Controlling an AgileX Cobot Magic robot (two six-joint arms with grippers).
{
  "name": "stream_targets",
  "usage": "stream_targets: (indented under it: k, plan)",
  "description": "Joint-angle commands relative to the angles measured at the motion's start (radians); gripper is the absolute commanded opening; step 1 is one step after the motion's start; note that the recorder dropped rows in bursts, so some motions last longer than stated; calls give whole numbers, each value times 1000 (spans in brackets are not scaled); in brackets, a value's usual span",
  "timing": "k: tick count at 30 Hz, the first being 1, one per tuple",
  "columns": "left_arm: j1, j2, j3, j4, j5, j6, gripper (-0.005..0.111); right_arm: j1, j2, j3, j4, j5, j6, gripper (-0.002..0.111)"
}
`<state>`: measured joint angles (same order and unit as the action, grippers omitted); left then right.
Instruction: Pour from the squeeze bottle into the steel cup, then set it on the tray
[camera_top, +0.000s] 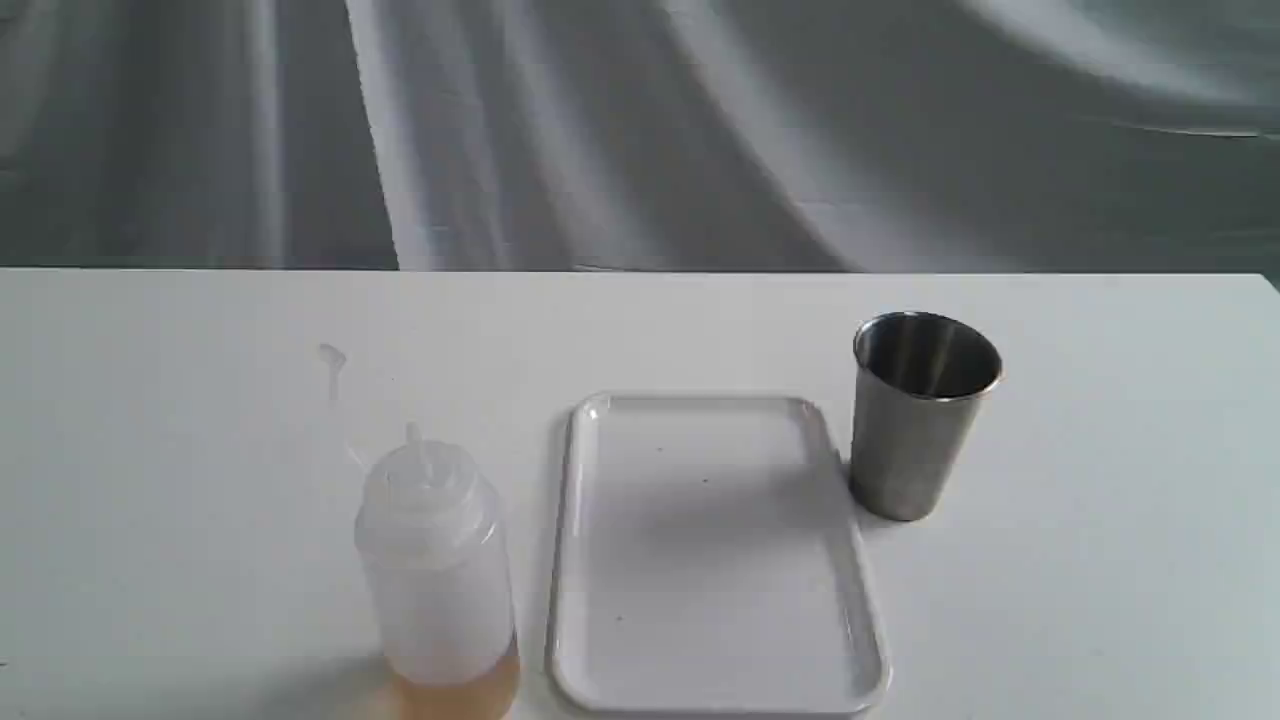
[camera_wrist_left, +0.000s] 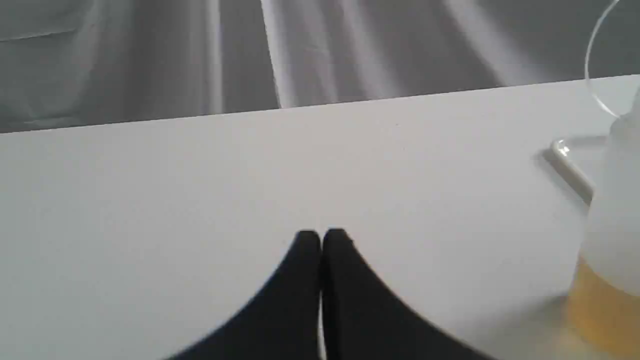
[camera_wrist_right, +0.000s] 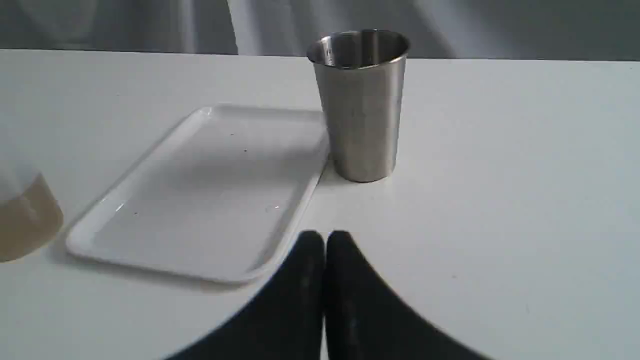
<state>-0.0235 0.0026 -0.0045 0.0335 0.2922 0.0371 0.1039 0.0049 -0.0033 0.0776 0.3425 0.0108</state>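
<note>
At the left, the squeeze bottle (camera_top: 437, 570) stood upright on the white table (camera_top: 150, 450), just beside the tray (camera_top: 700, 600), with only a little amber liquid (camera_top: 460, 690) at its bottom. The steel cup (camera_top: 920, 420) stood at the right, close to the tray's far corner. The left gripper (camera_wrist_left: 321, 240) and the right gripper (camera_wrist_right: 325, 240) were both closed on nothing; the bottle was probably light and soft, so I would take it gently around the middle of its body.

White table (camera_top: 150, 450), three things standing or lying on it.
Lower left of the exterior view: upright bottle (camera_top: 437, 570), amber liquid at its base. Just right of it, at lower centre: flat white tray (camera_top: 712, 560). Just beside the tray's upper right corner: upright steel cup (camera_top: 915, 440).
</note>
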Motion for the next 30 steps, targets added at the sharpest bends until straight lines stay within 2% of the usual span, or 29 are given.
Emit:
stream_targets:
  k: [1,19,24,30]
  plan:
    - [2,-3,4,-1,-8,-5,0,-6,-5,3,-10,-1,-1,0]
    - [2,-3,4,-1,-8,-2,0,-6,-5,-5,-29,17,-3,0]
    - [2,-3,4,-1,-8,-5,0,-6,-5,-134,-29,104,-3,0]
    - [2,-3,4,-1,-8,-3,0,-6,58,-293,-69,111,-3,0]
